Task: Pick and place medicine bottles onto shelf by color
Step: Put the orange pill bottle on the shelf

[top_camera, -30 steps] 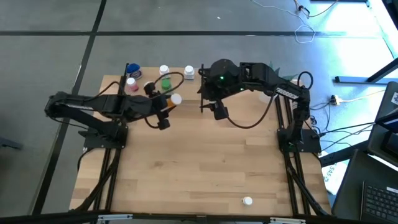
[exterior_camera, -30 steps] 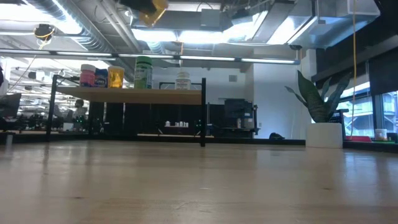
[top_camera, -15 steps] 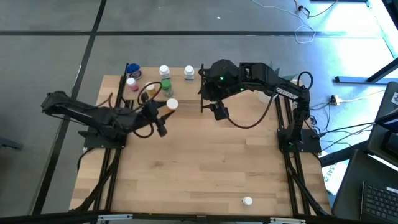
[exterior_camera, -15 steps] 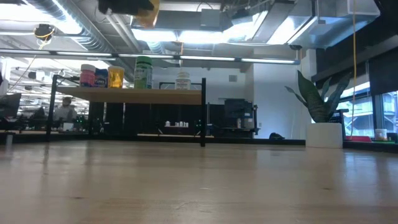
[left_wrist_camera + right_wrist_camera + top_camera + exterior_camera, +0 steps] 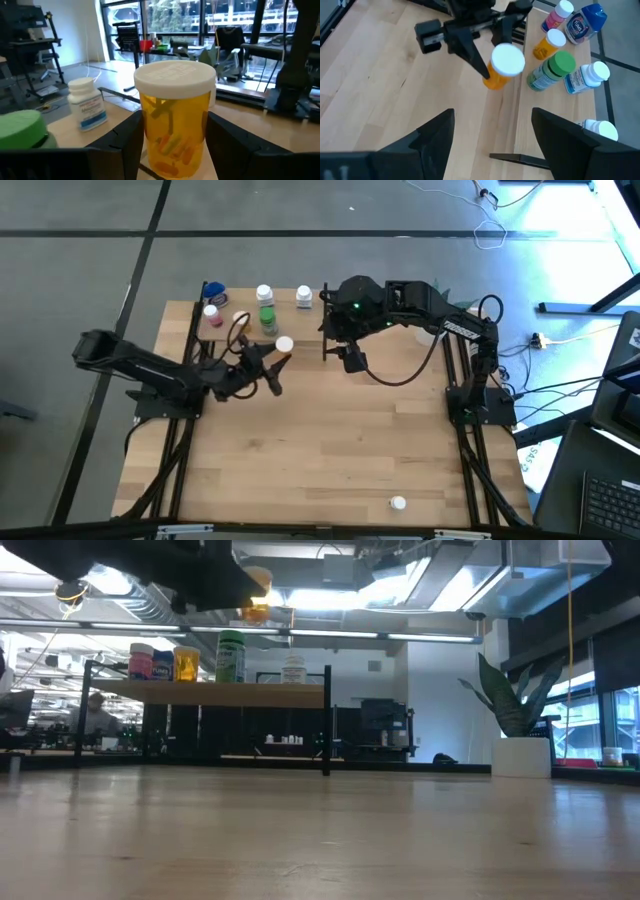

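Note:
My left gripper [image 5: 279,357] is shut on an orange bottle with a white cap [image 5: 284,346], just off the near edge of the shelf [image 5: 300,315] toward its right end. In the low view this bottle [image 5: 256,595] hangs above the shelf top [image 5: 210,693]. On the shelf stand a blue [image 5: 213,293], a pink [image 5: 211,313], an orange [image 5: 242,323], a green [image 5: 267,318] and two white bottles [image 5: 264,295] [image 5: 303,297]. Another white bottle [image 5: 398,502] sits on the table by its near edge. My right gripper [image 5: 350,360] hovers open beyond the shelf's right end. My left gripper pinches the orange bottle's body [image 5: 150,130] between its two fingers [image 5: 125,145], one on each side, below the white cap [image 5: 175,77]. The fingers come about level from the table's left and near side. The bottle stands upright and is lifted clear of table and shelf.
The shelf's black posts [image 5: 327,720] stand at its corners. A potted plant [image 5: 512,705] stands at the table's far right. Bare wood [image 5: 330,440] spreads across the table's middle and near half. Cables [image 5: 400,375] loop under the right arm.
My left gripper, still shut on the orange bottle, drew back a little toward the table's left and near side, then swung toward the right again and came down; in the low view the bottle now hangs lower, closer to the shelf top.

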Motion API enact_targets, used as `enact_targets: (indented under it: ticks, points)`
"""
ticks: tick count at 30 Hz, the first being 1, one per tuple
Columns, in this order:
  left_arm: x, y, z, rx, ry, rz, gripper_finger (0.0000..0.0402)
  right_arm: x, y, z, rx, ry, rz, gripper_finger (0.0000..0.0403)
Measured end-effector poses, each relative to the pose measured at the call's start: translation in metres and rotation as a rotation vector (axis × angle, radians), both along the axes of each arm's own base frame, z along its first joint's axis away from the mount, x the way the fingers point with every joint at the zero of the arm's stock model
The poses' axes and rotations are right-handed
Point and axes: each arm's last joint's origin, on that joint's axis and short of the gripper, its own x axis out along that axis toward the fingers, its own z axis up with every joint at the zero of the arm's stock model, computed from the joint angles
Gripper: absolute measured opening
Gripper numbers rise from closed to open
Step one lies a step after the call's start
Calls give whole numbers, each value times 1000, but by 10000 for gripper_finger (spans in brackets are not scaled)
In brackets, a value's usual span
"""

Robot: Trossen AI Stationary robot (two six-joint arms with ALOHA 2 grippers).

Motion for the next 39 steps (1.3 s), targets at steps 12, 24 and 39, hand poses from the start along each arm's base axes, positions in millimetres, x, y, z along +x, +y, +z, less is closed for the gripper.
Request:
enact_targets:
  ticks: [12, 24, 39]
  points:
    - [28, 19, -27, -22, -71, 75, 181, 1, 0, 0, -1, -6, -1, 267]
    - [45, 31, -60, -46, -85, 169, 181, 1, 0, 0, -1, -5, -1, 267]
    - [74, 42, -55, 4, -62, 219, 181, 1, 0, 0, -1, -5, 0, 267]
